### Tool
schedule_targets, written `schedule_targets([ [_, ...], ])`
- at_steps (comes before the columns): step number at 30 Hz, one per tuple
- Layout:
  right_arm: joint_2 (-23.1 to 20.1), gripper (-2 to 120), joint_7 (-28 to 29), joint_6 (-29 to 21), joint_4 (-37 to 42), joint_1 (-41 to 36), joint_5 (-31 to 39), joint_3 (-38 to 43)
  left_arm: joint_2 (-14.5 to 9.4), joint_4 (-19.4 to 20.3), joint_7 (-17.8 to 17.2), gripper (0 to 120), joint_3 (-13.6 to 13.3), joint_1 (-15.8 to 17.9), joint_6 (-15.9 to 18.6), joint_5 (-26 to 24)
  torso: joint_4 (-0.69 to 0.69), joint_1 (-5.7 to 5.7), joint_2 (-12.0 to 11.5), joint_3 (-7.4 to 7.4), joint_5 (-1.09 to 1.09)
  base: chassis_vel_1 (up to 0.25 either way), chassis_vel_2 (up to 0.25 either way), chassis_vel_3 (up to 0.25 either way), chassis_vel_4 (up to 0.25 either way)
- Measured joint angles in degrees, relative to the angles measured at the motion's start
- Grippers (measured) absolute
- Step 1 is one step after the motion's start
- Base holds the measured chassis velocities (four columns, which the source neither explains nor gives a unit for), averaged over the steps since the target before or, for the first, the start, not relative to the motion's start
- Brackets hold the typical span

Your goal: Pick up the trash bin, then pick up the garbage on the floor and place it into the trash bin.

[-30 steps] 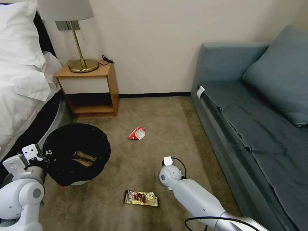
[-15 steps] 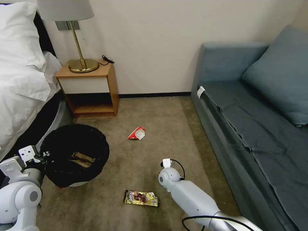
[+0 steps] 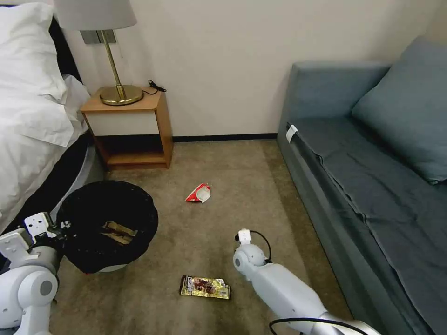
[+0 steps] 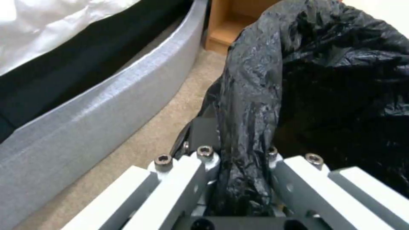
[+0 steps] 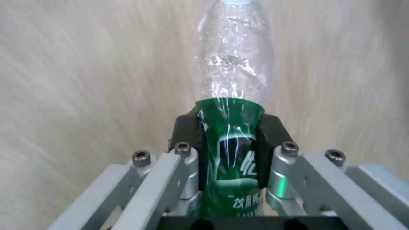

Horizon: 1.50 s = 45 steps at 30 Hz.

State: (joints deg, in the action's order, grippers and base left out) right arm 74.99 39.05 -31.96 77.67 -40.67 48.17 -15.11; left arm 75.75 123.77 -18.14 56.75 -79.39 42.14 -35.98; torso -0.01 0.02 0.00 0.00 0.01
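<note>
The trash bin [image 3: 108, 222], white with a black bag liner, is at the left of the head view beside the bed. My left gripper [image 4: 238, 153] is shut on its lined rim [image 4: 255, 95]. A tan scrap [image 3: 118, 231] lies inside the bin. My right gripper [image 5: 230, 127] is shut on a clear plastic bottle [image 5: 233, 64] with a green label, just above the carpet. The right wrist [image 3: 249, 256] hides that bottle in the head view. A gold-brown snack wrapper [image 3: 205, 287] lies on the floor left of the right arm. A red-and-white packet [image 3: 199, 193] lies farther off, mid-floor.
A bed [image 3: 32, 121] with white sheets runs along the left, close to the bin. A wooden nightstand [image 3: 130, 130] with a brass lamp [image 3: 118, 88] stands against the far wall. A blue-grey sofa [image 3: 372, 177] lines the right. Carpet lies open between them.
The left arm and the bin have shifted slightly down and to the left. The right wrist has risen a little. The wrapper and packet have not moved.
</note>
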Motion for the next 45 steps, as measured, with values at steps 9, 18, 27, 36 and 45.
schedule_targets([
  [9,-4.6,19,-1.5,5.7,26.2,6.2,12.6,0.3,1.2,-0.3,0.0,4,-2.2,0.9,0.0,0.7,0.01,0.00,0.0,0.00,0.00,0.000,0.000,0.000,0.000],
  [18,-0.7,19,-0.9,12.4,32.0,11.7,23.3,-12.6,2.0,-1.2,-0.1,4,-3.4,2.3,0.0,1.5,0.02,0.00,0.0,0.00,-0.02,0.000,0.000,0.000,0.000],
  [27,3.0,19,0.0,13.6,26.7,12.6,21.2,-21.8,2.2,-1.2,-0.1,4,-3.3,2.4,0.0,1.4,0.01,0.00,0.0,0.00,-0.02,0.000,0.000,0.000,0.000],
  [36,7.1,19,1.1,15.0,20.7,15.4,19.2,-27.3,2.8,-0.7,0.0,4,-3.8,2.2,0.0,1.6,0.01,0.00,0.0,0.00,-0.02,0.000,0.000,0.000,0.000],
  [45,7.6,39,1.6,14.7,20.7,16.9,19.1,-27.4,3.3,0.1,0.0,4,-4.0,1.7,0.0,2.0,0.01,0.00,0.0,0.00,-0.02,0.000,0.000,0.000,0.000],
])
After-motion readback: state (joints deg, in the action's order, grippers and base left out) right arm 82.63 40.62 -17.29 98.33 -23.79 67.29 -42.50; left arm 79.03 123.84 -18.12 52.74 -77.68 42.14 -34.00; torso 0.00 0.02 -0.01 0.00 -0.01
